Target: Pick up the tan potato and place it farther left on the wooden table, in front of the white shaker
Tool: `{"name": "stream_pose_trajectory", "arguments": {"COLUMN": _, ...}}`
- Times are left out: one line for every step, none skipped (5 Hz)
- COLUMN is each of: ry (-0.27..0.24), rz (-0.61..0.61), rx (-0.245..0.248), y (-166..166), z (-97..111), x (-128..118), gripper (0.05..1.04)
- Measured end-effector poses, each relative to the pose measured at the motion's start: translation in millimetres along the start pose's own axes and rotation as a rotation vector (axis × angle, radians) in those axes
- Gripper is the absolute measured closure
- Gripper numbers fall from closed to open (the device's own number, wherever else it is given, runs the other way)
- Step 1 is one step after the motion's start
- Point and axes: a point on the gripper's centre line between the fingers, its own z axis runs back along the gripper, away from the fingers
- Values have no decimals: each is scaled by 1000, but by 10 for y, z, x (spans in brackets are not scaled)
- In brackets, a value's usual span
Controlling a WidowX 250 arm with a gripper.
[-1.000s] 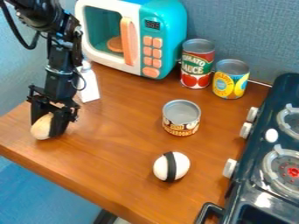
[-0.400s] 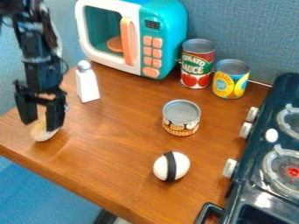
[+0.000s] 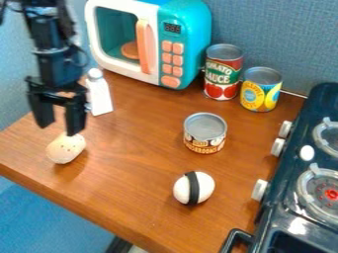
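Observation:
The black gripper hangs at the left of the view with its two fingers apart and nothing between them. Just below its fingertips, a pale cream oval toy food with small dark dots lies on the wooden counter. A white bottle with a rounded top stands close behind the gripper, to its right. Well off to the right are a short mushroom can and a white egg-shaped piece with a black band.
A teal and white toy microwave stands at the back. Beside it are a red tomato sauce can and a yellow can. A dark toy stove borders the right side. The counter's front edge slants across the lower left.
The gripper has opened and risen off the cream piece it was around. That piece now rests slightly to the right, turned, with its dotted side showing.

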Motion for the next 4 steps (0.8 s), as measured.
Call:
{"name": "stream_pose_trajectory", "arguments": {"ry": 8, "rz": -48, "rx": 28, "y": -399, "z": 118, "x": 176, "gripper": 82}}
{"name": "stream_pose_trajectory", "arguments": {"ry": -2, "rz": -130, "rx": 11, "y": -789, "z": 77, "x": 291, "gripper": 82}}
{"name": "stream_pose_trajectory", "arguments": {"ry": -3, "rz": -220, "rx": 5, "y": -1194, "z": 29, "x": 344, "gripper": 83}}
{"name": "stream_pose_trajectory", "arguments": {"ry": -1, "rz": -222, "rx": -16, "y": -1311, "z": 19, "x": 332, "gripper": 83}}
